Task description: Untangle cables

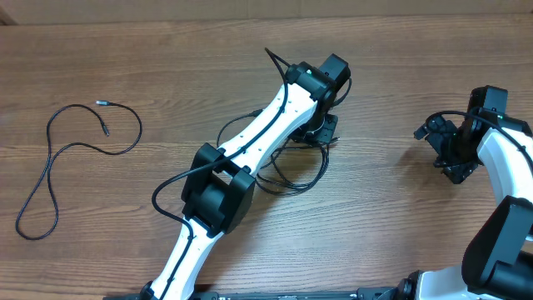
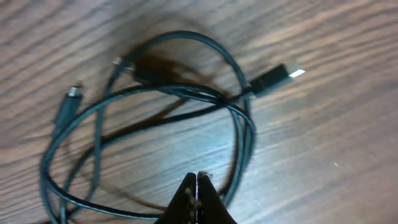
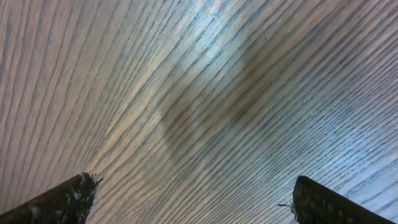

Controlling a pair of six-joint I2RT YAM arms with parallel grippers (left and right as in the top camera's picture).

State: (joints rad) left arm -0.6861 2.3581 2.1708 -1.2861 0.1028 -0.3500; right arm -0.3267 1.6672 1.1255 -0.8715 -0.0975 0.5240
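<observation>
You see the wooden worktop (image 1: 100,50) filling every view. The left arm (image 1: 266,125) reaches from the bottom edge of the overhead frame up to the centre, and the right arm (image 1: 508,158) stands at the right edge.

A single cable (image 1: 50,167) lies in a loose curve at the left of the overhead frame, well apart from both arms. The tangled cables (image 2: 193,91) lie in overlapping loops in the centre, directly below the left end effector (image 2: 198,186). Its fingertips are pressed together, just beside the loop; you cannot tell if a strand is caught.

The right end effector (image 3: 199,205) hangs over bare wood with its fingers wide apart.

In the left wrist view, a plug (image 2: 277,78) with a light tip points to the upper right, and a smaller plug (image 2: 68,102) lies at the left.
</observation>
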